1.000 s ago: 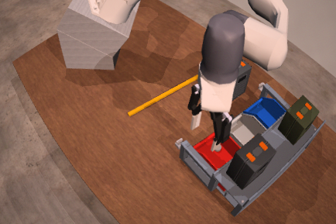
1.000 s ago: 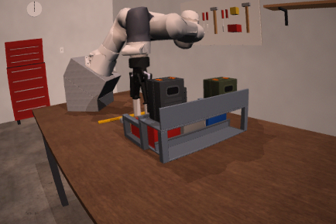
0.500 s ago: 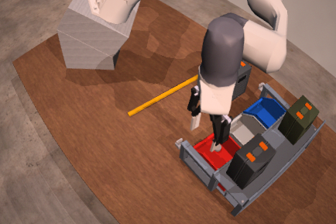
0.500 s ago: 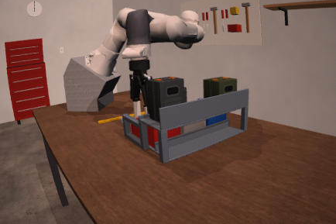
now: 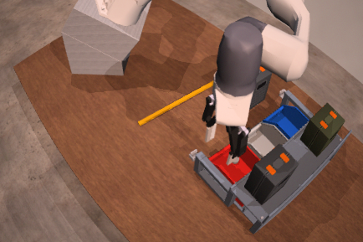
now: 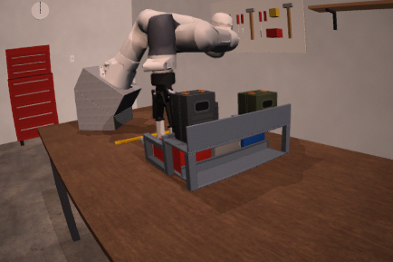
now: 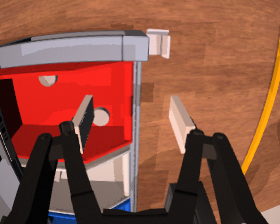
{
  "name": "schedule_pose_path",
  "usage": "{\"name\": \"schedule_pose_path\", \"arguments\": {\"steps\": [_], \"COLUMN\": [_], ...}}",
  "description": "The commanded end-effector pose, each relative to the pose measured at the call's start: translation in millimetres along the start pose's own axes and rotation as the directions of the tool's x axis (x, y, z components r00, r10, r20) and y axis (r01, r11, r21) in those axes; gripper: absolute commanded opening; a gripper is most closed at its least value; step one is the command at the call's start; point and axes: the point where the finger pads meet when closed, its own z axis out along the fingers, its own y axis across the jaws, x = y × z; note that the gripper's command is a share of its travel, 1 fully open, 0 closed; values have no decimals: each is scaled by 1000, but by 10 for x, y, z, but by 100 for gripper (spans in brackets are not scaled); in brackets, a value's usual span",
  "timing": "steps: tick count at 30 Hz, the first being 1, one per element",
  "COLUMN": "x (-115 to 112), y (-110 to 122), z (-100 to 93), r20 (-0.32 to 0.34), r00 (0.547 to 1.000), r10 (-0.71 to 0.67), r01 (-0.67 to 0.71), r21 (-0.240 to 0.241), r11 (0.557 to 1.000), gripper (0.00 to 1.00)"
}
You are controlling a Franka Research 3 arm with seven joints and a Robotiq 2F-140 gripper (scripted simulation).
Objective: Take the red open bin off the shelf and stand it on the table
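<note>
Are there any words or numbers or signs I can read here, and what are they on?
There are none that I can read.
Clock: one dark line for the hands, but no numbers I can make out.
Dark case: orange bits on top, no letters to see.
Green case: the same, orange bits and no letters.
Red bin: no label that I can see.
</note>
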Motion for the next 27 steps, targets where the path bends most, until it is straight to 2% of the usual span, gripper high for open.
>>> {"name": "schedule_pose_path", "arguments": {"steps": [1, 27], "x": [14, 20], "y": [-31, -46], "z": [15, 76], "r20": [-5, -5], "r00": [1000, 1000], "r10": [4, 4], "r01": [-4, -4], "r21": [8, 8], "r11": [1000, 1000], "gripper": [57, 57]}}
